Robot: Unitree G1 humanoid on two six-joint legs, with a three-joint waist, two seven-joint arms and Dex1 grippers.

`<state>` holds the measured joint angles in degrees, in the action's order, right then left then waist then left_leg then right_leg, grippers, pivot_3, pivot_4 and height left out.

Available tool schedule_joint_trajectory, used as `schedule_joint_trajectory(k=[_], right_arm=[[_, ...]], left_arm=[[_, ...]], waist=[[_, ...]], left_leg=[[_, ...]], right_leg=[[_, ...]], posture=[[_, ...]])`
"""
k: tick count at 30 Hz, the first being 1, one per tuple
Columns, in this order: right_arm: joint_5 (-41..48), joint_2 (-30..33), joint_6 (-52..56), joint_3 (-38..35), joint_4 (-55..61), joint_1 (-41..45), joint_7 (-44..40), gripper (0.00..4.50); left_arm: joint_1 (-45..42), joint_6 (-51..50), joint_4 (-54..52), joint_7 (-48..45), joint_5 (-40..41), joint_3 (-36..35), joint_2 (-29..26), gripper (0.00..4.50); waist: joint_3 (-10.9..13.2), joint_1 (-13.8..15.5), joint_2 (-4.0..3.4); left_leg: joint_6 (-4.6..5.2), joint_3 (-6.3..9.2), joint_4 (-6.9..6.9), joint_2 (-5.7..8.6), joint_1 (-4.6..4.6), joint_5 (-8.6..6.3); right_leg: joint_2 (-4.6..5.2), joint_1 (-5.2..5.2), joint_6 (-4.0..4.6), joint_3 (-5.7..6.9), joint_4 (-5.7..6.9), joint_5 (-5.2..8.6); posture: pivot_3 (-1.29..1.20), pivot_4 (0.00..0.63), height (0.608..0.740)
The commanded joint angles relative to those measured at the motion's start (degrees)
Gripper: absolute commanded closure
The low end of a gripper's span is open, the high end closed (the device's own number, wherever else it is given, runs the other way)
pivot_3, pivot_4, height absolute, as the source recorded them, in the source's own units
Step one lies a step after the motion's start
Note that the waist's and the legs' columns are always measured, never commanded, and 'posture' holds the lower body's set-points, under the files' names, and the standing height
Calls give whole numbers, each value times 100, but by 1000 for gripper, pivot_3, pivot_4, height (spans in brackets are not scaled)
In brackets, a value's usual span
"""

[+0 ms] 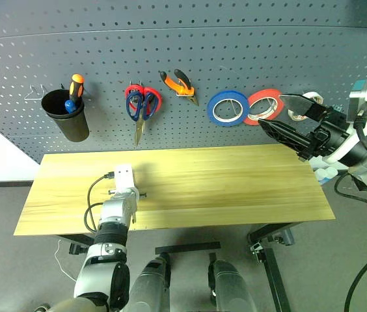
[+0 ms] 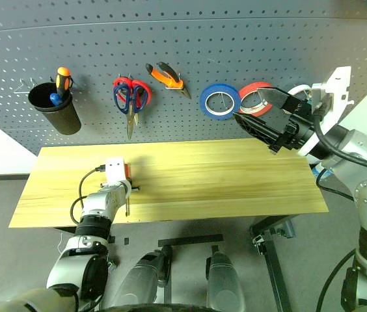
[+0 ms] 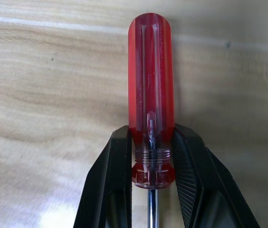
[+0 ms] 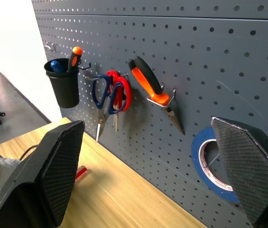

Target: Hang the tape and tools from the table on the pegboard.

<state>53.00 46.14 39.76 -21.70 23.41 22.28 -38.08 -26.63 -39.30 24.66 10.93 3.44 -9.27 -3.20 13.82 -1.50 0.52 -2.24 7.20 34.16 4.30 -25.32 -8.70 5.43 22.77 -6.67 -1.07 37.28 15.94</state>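
In the left eye view, the left gripper point(image 1: 126, 195) sits low over the long light yellow wood-grain tabletop point(image 1: 235, 182), toward its 9 o'clock end. The right gripper point(image 1: 286, 116) is raised at 3 o'clock with its two black fingers spread wide and nothing between them, in front of the large dark grey perforated pegboard point(image 1: 190, 52). On the pegboard hang, from 9 toward 3 o'clock, a black cup point(image 1: 66, 116) holding an orange-and-black handled screwdriver point(image 1: 75, 91), the dark-handled scissors point(image 1: 135, 107) together with the red-handled scissors point(image 1: 151, 101), the orange-and-black handled pliers point(image 1: 178, 83), a blue tape roll point(image 1: 228, 107), a red tape roll point(image 1: 265, 106) and the whitish tape roll point(image 1: 302, 104), partly behind the right gripper.

In the left wrist view, the left gripper is clamped on the slim red-handled screwdriver point(image 3: 151, 95) near the handle's collar, just over the tabletop.

In the right wrist view, the right gripper's fingers point(image 4: 60, 173) stand far apart, facing the pegboard.
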Motion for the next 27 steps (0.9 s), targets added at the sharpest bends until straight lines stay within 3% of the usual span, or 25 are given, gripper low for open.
schedule_joint_trajectory(k=[1, 13, 27], right_arm=[[-11, 67, -65, -72, 81, 95, -20, 0], [-64, 47, -116, 19, -113, 248, -235, 0], [413, 292, -47, -369, -78, 252, -708, 0]], left_arm=[[331, -144, -542, -105, -249, 391, -41, 3689], [832, 210, -1808, -314, -782, 1193, -154, 3689], [748, 927, -2151, -609, -1169, 1594, -240, 3689]], waist=[[0, 15, 0], [1, 66, 2], [2, 66, 3]], left_leg=[[0, 0, 0, 0, -1, 0], [3, 6, -1, 0, -13, -3], [7, 6, -2, 0, -17, -5]], right_leg=[[0, 1, 0, 0, 0, 0], [5, 9, 2, 0, -11, 1], [6, 11, 2, 0, -17, 1]], posture=[[-121, 217, 738], [-99, 213, 738], [-112, 213, 738]])
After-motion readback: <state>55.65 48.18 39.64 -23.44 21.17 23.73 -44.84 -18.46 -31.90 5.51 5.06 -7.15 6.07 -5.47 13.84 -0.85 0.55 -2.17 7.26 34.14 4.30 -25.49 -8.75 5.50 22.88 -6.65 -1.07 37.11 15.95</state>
